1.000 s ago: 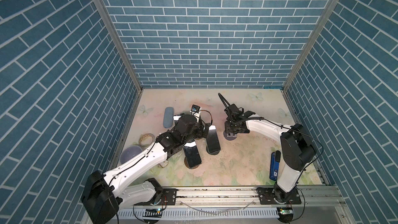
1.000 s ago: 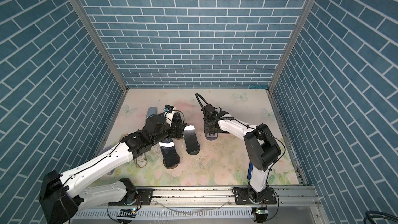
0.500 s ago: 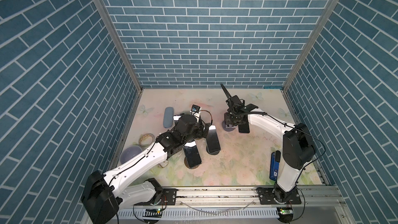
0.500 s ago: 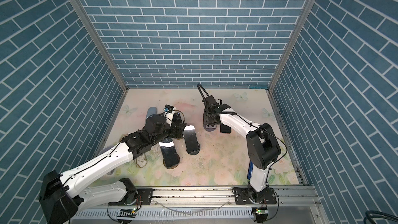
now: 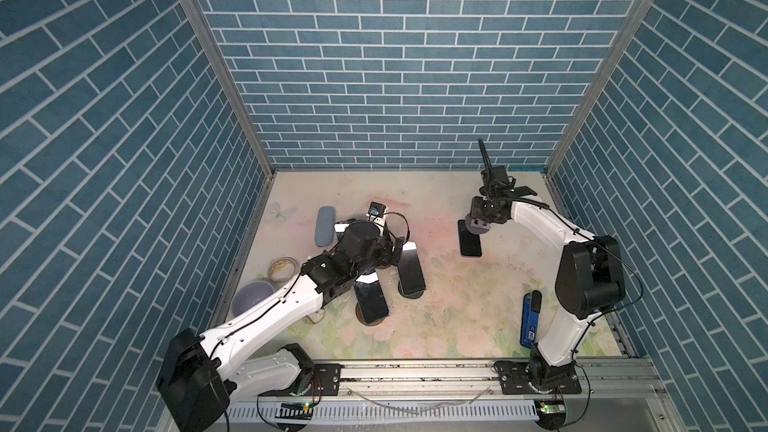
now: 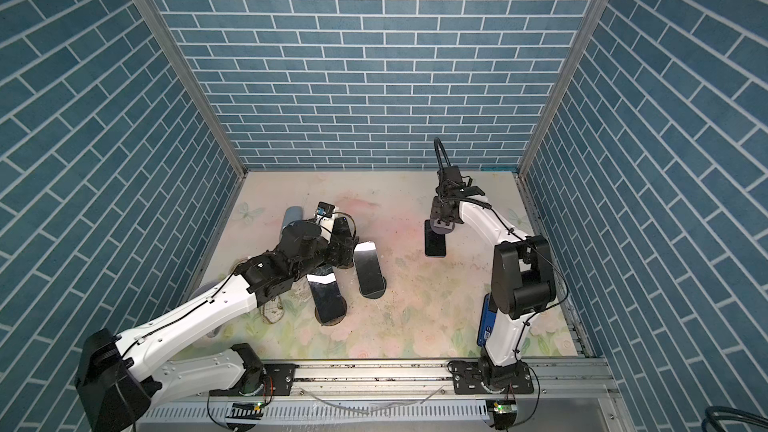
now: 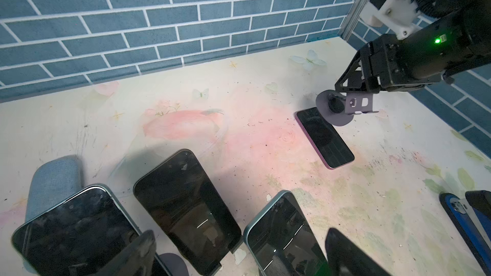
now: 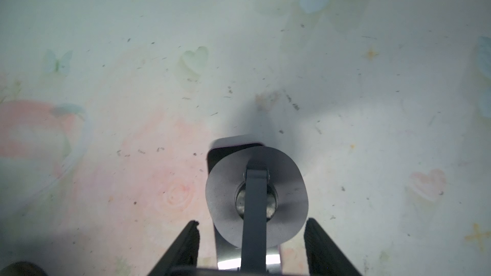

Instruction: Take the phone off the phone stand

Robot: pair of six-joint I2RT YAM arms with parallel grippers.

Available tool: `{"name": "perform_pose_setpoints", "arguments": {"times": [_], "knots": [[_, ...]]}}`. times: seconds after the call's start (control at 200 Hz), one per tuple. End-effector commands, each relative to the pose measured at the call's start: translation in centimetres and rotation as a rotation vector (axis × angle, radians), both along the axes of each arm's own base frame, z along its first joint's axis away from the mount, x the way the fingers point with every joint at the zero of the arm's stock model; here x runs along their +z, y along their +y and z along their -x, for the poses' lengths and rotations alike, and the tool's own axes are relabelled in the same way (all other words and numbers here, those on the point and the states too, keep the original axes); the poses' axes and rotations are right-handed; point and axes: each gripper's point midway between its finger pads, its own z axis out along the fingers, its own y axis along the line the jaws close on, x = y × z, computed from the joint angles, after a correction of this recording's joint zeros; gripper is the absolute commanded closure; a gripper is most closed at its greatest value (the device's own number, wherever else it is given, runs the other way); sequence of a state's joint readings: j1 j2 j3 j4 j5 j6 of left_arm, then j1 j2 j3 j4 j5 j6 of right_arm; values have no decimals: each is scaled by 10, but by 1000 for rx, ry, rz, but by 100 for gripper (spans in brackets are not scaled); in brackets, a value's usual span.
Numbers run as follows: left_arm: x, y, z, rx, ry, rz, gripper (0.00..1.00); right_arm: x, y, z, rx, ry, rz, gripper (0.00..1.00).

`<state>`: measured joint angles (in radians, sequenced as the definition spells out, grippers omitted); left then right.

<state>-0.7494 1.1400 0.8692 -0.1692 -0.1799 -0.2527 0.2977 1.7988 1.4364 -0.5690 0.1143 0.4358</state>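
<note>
In both top views your phone (image 5: 470,243) (image 6: 435,245) lies flat on the worktop (image 5: 449,309) toward the right rear. It is off the phone stand (image 5: 478,227) (image 6: 440,228), which the right jaws hold clamped just above the phone's far end. The stand's round base overlaps that end, and from up here you cannot tell whether the two touch. The left jaws are well apart from both, low on the left, and the left arm (image 5: 361,243) hides how they stand. In the left wrist view you see the left jaws spread wide and gripping nothing, with one finger (image 7: 138,250) at each side and both cut off by the frame edge. Three propped phones (image 7: 186,203) fill the foreground, all cropped, and a grey case (image 7: 53,181) shows behind the outermost. Further off, the phone (image 7: 325,138) lies screen up, and the stand (image 7: 342,107) hangs tilted from the right jaws with its base over the phone's far corner. A blue stapler (image 7: 462,221) is cut off at the frame edge. In the right wrist view the two fingers (image 8: 183,248) run either side of the stand's stem (image 8: 255,208). Where they meet its plate is lost at the frame edge. The base covers the middle of the phone, leaving its dark far end (image 8: 228,152) and part of the nearer half showing, and the whole picture is soft.
</note>
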Motion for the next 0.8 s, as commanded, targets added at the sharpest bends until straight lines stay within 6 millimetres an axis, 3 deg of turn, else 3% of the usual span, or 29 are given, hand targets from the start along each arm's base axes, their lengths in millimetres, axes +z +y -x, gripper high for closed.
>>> {"name": "perform_pose_setpoints", "arguments": {"times": [0.0,0.4,0.795], "knots": [[-8,0,1,-5,14,-30,0,10,-19,0,-13,-21,32,62],[-12,-3,-1,-9,27,-46,0,-34,-59,-8,-107,68,52,61],[-11,-3,-2,-6,25,-45,0,-59,-78,-13,-149,115,66,59]]}}
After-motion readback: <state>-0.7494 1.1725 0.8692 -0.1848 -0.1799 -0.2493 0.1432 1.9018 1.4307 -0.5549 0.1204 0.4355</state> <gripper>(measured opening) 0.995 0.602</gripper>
